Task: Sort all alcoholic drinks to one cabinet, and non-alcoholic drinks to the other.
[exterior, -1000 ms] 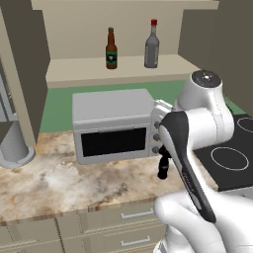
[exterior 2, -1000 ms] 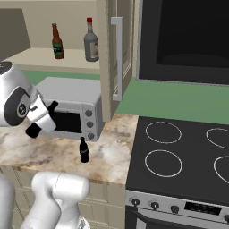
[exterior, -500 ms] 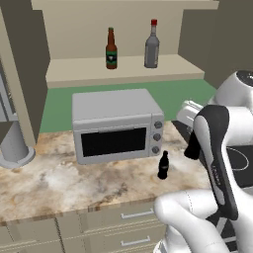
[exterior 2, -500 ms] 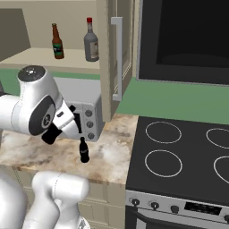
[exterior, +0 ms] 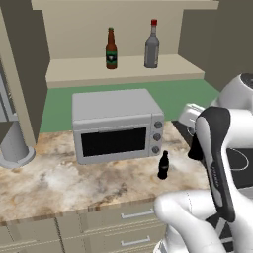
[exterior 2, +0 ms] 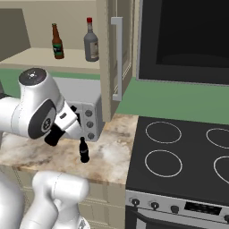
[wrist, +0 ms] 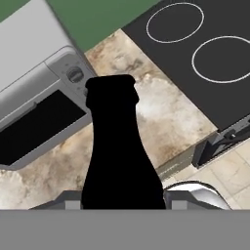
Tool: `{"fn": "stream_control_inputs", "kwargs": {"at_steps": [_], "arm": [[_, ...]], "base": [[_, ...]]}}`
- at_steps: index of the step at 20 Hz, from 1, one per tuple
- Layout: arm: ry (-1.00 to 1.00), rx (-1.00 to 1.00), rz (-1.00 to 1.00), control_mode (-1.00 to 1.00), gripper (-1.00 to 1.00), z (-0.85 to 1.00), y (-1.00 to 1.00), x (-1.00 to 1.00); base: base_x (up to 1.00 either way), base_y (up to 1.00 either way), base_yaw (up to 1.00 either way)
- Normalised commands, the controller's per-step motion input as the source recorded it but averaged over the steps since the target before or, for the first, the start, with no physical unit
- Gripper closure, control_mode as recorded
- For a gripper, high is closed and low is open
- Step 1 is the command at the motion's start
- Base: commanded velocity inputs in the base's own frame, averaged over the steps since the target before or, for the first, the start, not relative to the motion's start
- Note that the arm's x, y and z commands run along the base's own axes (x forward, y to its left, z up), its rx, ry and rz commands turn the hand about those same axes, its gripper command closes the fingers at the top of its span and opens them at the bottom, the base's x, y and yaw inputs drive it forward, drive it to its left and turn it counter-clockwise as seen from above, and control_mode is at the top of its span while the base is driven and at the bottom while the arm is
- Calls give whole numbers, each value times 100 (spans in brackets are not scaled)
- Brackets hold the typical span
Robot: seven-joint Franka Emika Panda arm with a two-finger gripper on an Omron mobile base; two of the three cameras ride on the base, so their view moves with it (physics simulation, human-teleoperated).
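1 black cola bottle (wrist: 119, 151) held between the gripper's jaws, in front of the marbled counter (exterior: 59, 183). 1 black cola bottle (exterior: 163, 165) upright on that counter, just beside the microwave (exterior: 116, 123). Beer bottle (exterior: 111, 48) and grey red-capped bottle (exterior: 152, 44): open cabinet shelf (exterior: 89, 69).

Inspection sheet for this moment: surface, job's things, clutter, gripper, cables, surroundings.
Surface: marbled counter, no spills seen.
Job's things: beer bottle and grey red-capped bottle upright on the open cabinet shelf; one cola bottle upright on the counter beside the microwave; second cola bottle in the jaws.
Clutter: microwave; grey cylindrical object at the counter's left.
Grippers: gripper, jaws closed on the second cola bottle, in front of the counter.
Cables: nothing seen.
Surroundings: stove; open cabinet door.
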Motion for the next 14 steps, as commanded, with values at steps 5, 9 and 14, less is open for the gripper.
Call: {"fn": "stream_control_inputs", "kwargs": {"at_steps": [5,9,14], "arm": [[0,0,0,100,100,0,0,0],[0,0,0,100,100,0,0,0],[0,0,0,100,100,0,0,0]], "base": [[-63,26,0],[-100,27,0],[-54,70,3]]}}
